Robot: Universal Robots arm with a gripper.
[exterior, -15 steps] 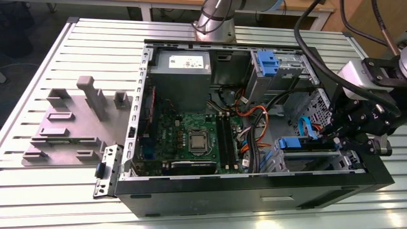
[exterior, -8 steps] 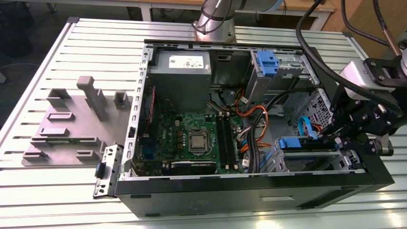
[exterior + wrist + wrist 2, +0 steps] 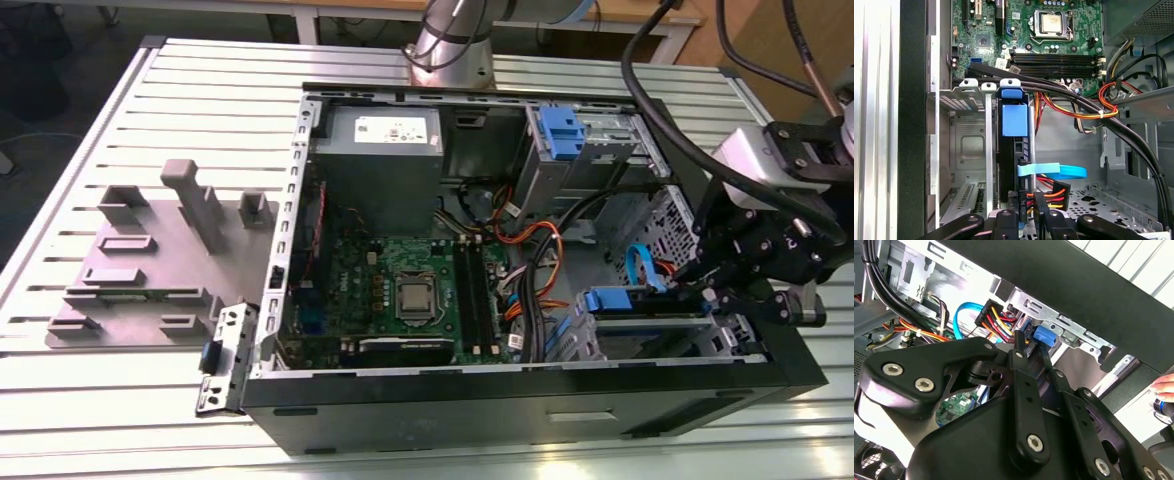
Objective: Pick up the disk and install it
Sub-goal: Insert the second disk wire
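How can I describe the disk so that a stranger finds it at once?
Find the open computer case in the exterior view, then the metal drive cage in its corner beside the gripper. The disk stands on edge there, topped by a blue bracket, with a light blue cable at its end; the other blue tab sits far from the gripper.

Black linkage gripper (image 3: 1029, 352) on a silver arm (image 3: 454, 40)

Silver screws stud its matte black links; thick black cables (image 3: 667, 110) trail from the grey wrist housing (image 3: 761, 165).
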